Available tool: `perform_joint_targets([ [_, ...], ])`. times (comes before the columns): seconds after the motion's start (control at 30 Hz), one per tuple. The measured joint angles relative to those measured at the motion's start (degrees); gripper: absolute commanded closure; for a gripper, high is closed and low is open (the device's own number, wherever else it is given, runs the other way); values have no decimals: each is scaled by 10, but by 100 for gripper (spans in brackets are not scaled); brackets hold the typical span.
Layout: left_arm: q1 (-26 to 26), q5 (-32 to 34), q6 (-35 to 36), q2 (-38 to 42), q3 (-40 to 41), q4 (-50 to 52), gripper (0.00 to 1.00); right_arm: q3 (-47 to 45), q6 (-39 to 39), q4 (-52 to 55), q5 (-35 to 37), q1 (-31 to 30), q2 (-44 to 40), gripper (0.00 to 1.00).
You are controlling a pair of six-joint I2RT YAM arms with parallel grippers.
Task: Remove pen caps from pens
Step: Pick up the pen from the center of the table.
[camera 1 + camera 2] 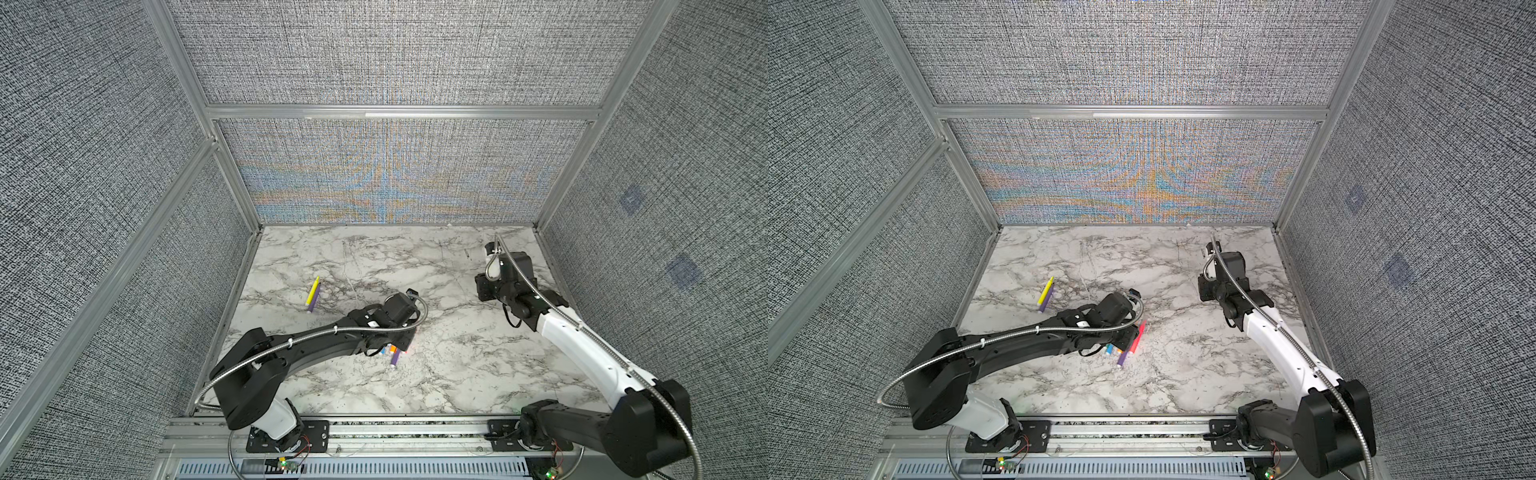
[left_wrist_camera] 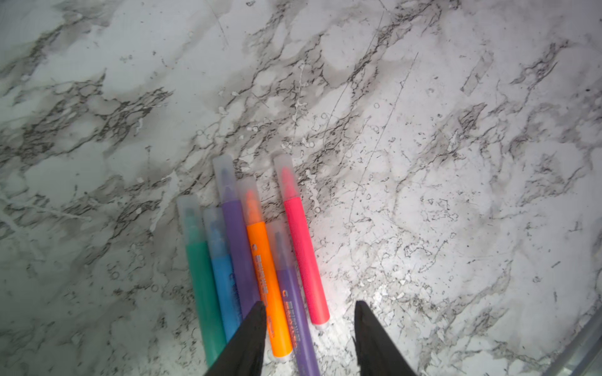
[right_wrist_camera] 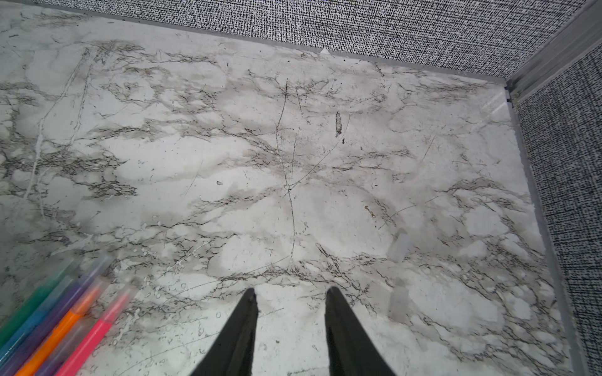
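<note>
1. Left gripper (image 2: pixel 309 325) hangs over the pens (image 2: pixel 241 260) with its jaws spread and nothing pinched. The right gripper (image 3: pixel 291 299), also spread and empty, sits well apart towards the far right corner of the tabletop (image 1: pixel 457 374), so the left arm is plainly the nearer.
2. Six pens lie side by side near the middle of the tabletop, a little towards its near edge. Their long axes run the way the left fingers point, with butt ends under the wrist and capped ends away from it.
3. A yellow-and-purple pair (image 1: pixel 313 296) lies nearer the left edge, apart from both grippers.
4. In the left wrist view, the gap between the jaws shows the butt ends of the orange pen (image 2: pixel 268 283), the nearer purple pen (image 2: pixel 294 312) and the pink pen (image 2: pixel 304 260). Closing here would likely catch more than one barrel.
5. Clear pen caps (image 2: pixel 286 177) cover all six tips. A pale tube (image 3: pixel 402 245) on the tabletop ahead of the right gripper may be a loose cap, though it is too blurred to be sure.
</note>
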State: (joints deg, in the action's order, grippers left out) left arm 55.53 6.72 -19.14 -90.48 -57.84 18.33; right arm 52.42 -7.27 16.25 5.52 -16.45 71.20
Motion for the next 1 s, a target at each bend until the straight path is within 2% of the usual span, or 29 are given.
perform_joint_targets([
  [0.4, 18, 29, -10, -85, -62, 41, 60, -1, -2, -10, -16, 0, -1, 63],
  [1.0, 31, 15, -36, -131, -36, 31, 61, -1, -3, -17, -12, 0, 11, 63],
])
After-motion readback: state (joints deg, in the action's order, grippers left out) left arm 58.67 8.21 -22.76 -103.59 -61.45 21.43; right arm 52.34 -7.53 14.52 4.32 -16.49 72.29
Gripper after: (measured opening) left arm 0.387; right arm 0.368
